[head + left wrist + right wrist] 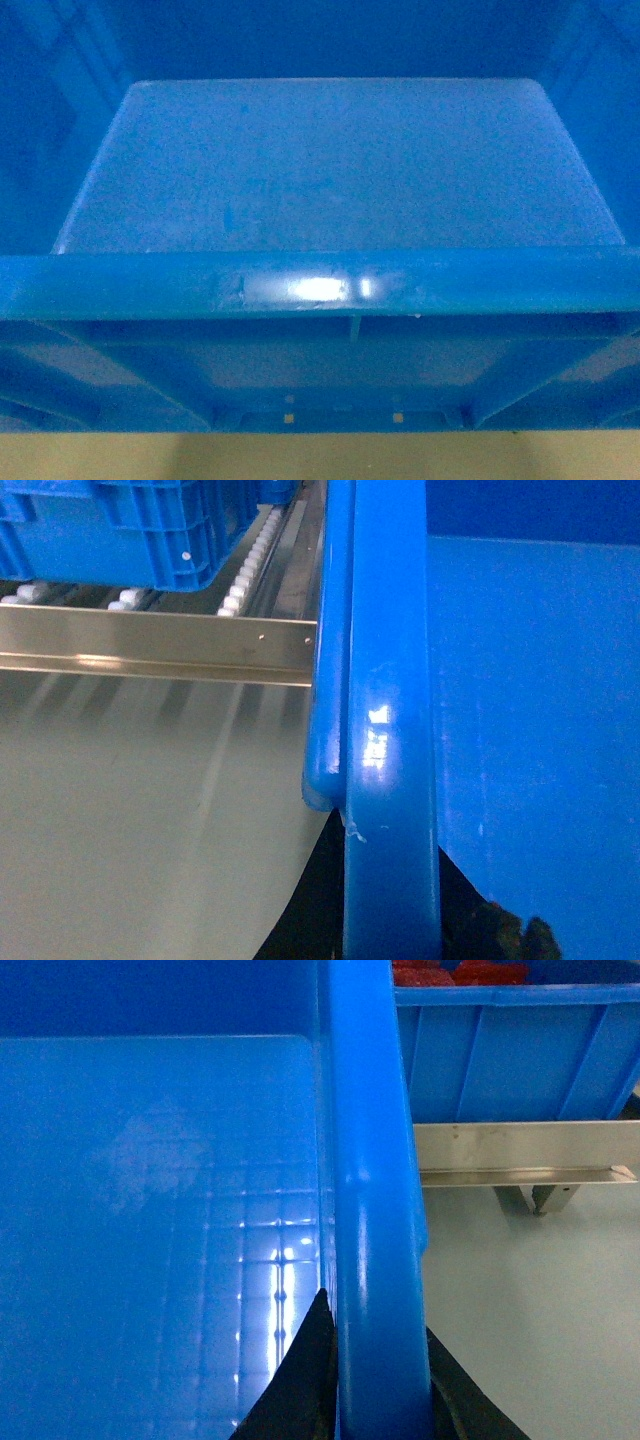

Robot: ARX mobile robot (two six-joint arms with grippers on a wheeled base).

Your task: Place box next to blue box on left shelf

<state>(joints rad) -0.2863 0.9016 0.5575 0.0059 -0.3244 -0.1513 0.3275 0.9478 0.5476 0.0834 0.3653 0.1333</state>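
Observation:
The box [330, 170], a large bright-blue crate with nothing in it, fills the head view, its thick near rim [320, 285] across the middle. My left gripper [392, 905] is shut on the box's left rim [385, 730], one dark finger on each side of it. My right gripper [378, 1365] is shut on the box's right rim [370, 1160] in the same way. Ahead of the left rim lies the left shelf [250, 565], a roller rack with rows of white wheels. The other blue box [130, 530] sits on it, left of the held box.
A steel front rail [150, 645] edges the roller rack, with grey floor [120, 830] below it. On the right, another blue crate [510, 1050] holding red items rests above a steel ledge [520, 1155]. The held box hides everything ahead in the head view.

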